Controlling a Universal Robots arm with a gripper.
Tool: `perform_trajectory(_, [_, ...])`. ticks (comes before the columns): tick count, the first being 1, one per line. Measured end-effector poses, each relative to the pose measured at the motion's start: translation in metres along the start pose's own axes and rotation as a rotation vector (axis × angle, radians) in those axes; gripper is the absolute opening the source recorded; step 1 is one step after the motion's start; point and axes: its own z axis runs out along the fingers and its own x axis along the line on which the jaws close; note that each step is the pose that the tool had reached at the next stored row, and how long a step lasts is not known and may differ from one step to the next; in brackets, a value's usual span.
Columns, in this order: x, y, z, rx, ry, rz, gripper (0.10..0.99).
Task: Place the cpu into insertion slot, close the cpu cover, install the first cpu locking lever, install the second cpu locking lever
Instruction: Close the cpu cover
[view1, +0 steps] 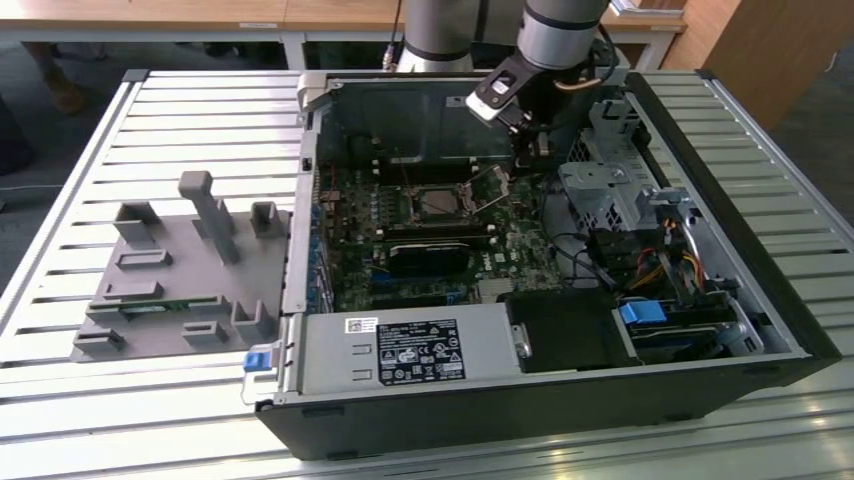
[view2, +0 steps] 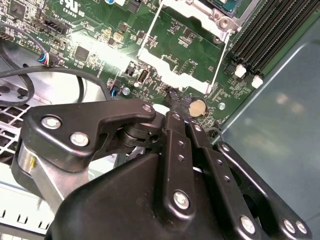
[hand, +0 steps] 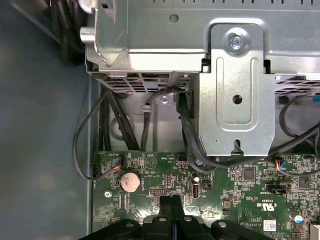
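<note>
Above the green motherboard (view2: 95, 47), the pincer (view2: 174, 102) is clenched, its tips pressed together at the edge of the open cpu cover (view2: 167, 69).

the open computer case (view1: 561, 410) lies on the slatted table (view1: 200, 110), with a parts tray (view1: 174, 280) beside it at the exterior view's left. inside, the motherboard (view1: 400, 240) holds the insertion slot (view1: 438, 205). the cpu cover (view1: 491, 185) stands tilted up at the slot's side toward the exterior view's right. the gripper (view1: 538, 150) hangs just beyond the cover, near a coin battery (hand: 131, 181).
</note>
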Motion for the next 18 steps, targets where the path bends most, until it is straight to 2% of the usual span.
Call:
perform_trajectory(10, [0.0002,-0.001,0.0052,0.001,-0.0001,0.0,0.118])
perform_trajectory(13, [0.0002,-0.0066,0.0052,0.001,-0.0002,0.0,0.118])
perform_trajectory(18, [0.0,-0.0214,0.005,0.001,-0.0001,0.0,0.118])
